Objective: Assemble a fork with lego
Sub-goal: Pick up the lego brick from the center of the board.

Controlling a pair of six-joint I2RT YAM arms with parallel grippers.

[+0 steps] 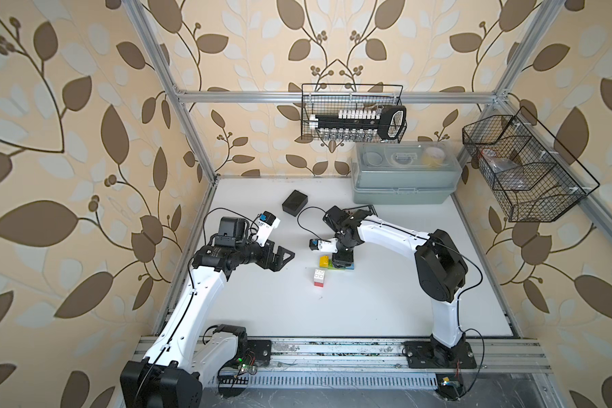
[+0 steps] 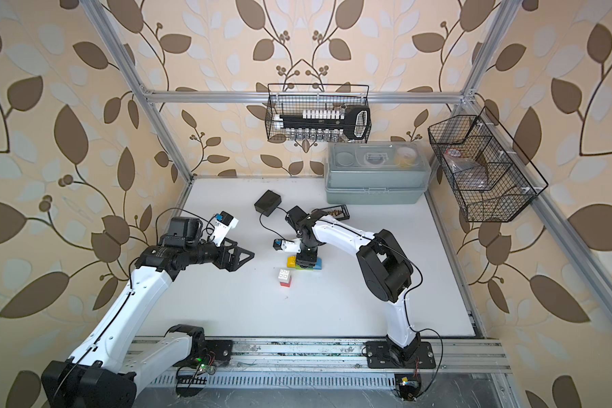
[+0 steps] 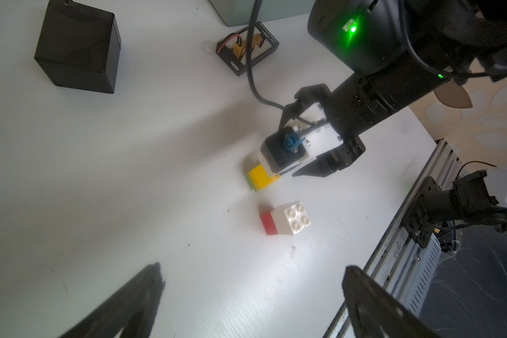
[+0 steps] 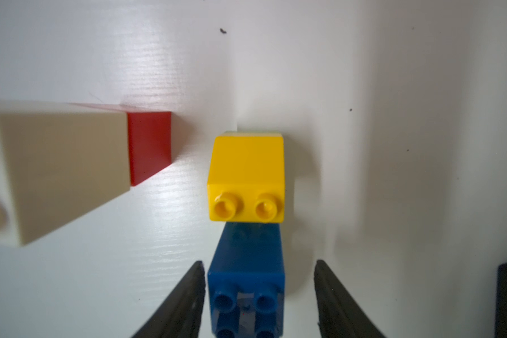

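Nearest edge: metal rail (image 1: 333, 348) carrying both arm bases, with the white table (image 1: 368, 307) beyond it.

Mid-table, nearest piece: white brick (image 1: 319, 274) stacked on a red brick (image 1: 318, 283). The stack is upright with studs up, standing alone and touched by neither arm.

Just behind it, a small gap away: green bar (image 2: 302, 269) lying flat on the table.
- Yellow brick (image 1: 325, 261) sits on the end toward the robot's left.
- Blue brick (image 2: 318, 264) sits on the opposite end.
- This blue brick is in line with the yellow one. In both top views the right arm's wrist partly hides it. Cannot tell if it is pressed fully down.

Right gripper (image 4: 258, 261) points straight down over the bar, jaws either side of the blue brick. One finger (image 4: 185, 295) is close against the brick's side and a visible gap remains at the opposite finger. Jaws parted, not clamped.

Left gripper (image 1: 285, 260) is off to the robot's left of the bricks and well apart from them, held above the table. Jaws spread wide, nothing between them.

Farther back: black box (image 1: 295, 202), then a small tray (image 3: 248, 48) of brown bits just behind the right arm. Grey case (image 1: 403, 176) sits at the far edge. One wire basket (image 1: 354, 113) hangs on the back frame and a second basket (image 1: 523, 166) on the side.
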